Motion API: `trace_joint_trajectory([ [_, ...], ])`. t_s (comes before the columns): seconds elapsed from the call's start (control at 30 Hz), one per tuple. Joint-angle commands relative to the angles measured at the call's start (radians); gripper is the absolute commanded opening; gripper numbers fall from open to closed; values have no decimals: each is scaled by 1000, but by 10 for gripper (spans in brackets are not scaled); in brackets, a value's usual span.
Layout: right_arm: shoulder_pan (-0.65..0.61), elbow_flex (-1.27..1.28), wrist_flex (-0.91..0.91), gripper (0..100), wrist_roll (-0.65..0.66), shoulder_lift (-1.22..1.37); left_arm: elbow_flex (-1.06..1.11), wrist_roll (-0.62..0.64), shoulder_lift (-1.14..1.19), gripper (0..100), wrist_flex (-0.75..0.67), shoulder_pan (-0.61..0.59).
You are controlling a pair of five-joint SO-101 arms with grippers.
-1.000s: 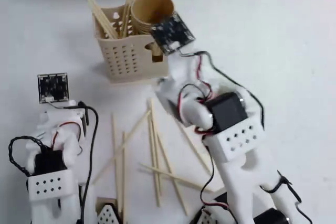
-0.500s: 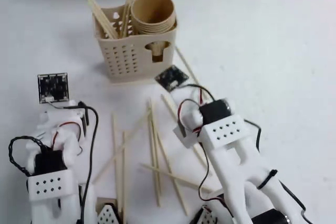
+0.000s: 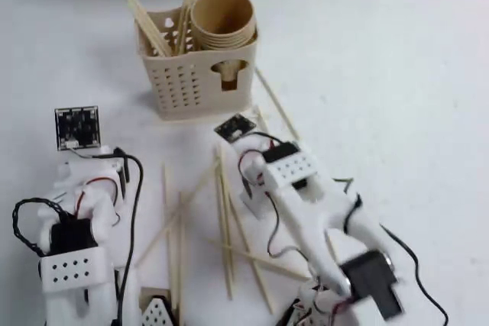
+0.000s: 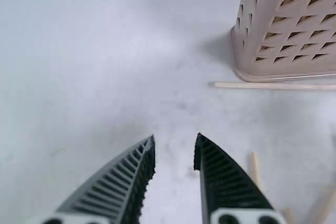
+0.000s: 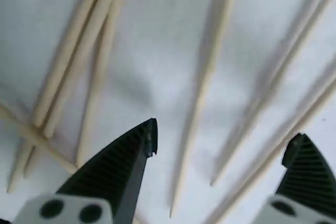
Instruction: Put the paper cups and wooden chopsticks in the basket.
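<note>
Several paper cups (image 3: 222, 14) sit stacked in the basket (image 3: 183, 85) beside a few wooden chopsticks (image 3: 149, 24). Many loose chopsticks (image 3: 224, 219) lie scattered on the desk (image 3: 397, 74), so that part is far from finished. The right gripper (image 5: 226, 129) hangs wide apart just above them. The left gripper (image 4: 175, 137), slightly parted, holds nothing.

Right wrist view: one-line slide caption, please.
Open right gripper hovers over loose pale wooden chopsticks scattered on the white table.
</note>
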Motion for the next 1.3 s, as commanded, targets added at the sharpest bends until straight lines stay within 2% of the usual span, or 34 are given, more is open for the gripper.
trace_joint_trajectory([
  [0.0,-2,-92,-10,376,-11,105,-5,5,-19,139,-14,-7],
  [0.2,59,-155,-10,351,-9,223,-5,3,-19,139,-14,-8],
  [0.53,154,-176,-104,14,-9,257,-3,-26,-19,138,-14,-8],
  [0.67,199,-176,-113,18,2,255,-3,-31,-19,136,-12,-8],
  [0.97,334,-176,-108,18,114,245,-3,-34,-19,136,-12,-8],
  [1.27,404,-176,-36,18,166,77,-3,-35,-19,136,-15,-8],
])
